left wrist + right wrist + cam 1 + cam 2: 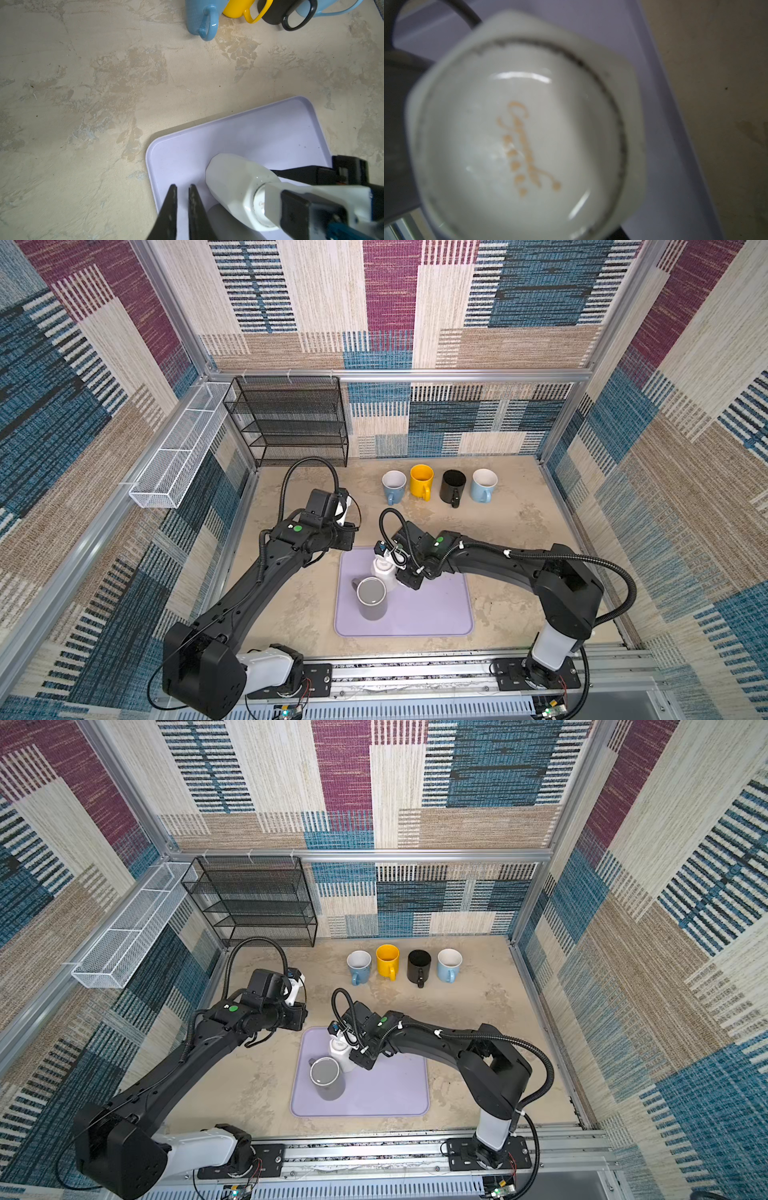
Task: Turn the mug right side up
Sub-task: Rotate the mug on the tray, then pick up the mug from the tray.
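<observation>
A white faceted mug (384, 572) stands upside down at the far left corner of the lavender tray (436, 614). Its base with a gold mark fills the right wrist view (519, 135). My right gripper (388, 562) comes down on it from above. In the left wrist view one of its fingers shows beside the mug's (230, 180) base, still closing. My left gripper (182, 186) hovers over the tray's far left corner, left of the mug. Its fingers are drawn together to a narrow slit with nothing between them.
A grey mug (371, 599) stands on the tray right beside the white one, nearer the front. A light blue (393, 485), a yellow (421, 481), a black (453, 487) and another light blue mug (483, 484) stand upright in a row at the back. A black mesh rack (291, 423) stands at the back left.
</observation>
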`<state>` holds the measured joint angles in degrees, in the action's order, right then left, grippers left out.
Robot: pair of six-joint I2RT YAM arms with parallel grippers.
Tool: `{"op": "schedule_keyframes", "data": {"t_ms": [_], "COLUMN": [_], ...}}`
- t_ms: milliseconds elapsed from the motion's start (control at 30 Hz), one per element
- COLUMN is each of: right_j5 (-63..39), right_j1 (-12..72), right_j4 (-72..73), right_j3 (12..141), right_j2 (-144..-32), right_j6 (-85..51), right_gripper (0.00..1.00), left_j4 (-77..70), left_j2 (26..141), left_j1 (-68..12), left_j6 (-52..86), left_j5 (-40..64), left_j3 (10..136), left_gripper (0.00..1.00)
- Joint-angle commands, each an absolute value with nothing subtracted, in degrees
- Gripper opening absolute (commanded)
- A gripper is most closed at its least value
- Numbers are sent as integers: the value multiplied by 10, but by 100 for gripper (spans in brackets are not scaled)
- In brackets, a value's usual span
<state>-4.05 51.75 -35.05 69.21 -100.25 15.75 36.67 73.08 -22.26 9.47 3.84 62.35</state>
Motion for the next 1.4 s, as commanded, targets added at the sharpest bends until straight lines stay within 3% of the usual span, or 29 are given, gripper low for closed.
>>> {"op": "schedule_keyframes", "data": {"t_ms": [0,667,933,1200,1367], "right_j5": [-34,-48,-53,-46,-39], "right_j1": [519,522,522,522,520], "right_j4": [-353,-382,-389,-379,-352], "right_j3": [700,736,742,743,737], "right_j2": [-1005,-1034,-1041,-1034,-1015], "right_j6": [169,176,172,163,152], "right_gripper": [31,25,16,1,0], "left_j4": [359,355,356,355,356], "left_j2": [729,732,732,728,727], "left_j1": [-221,-220,-217,-216,-215], "left_j6": [102,100,100,103,106], "left_j5": [51,57,58,63,66], "left_j3": [621,620,620,620,620], "left_gripper": [14,14,14,16,17]}}
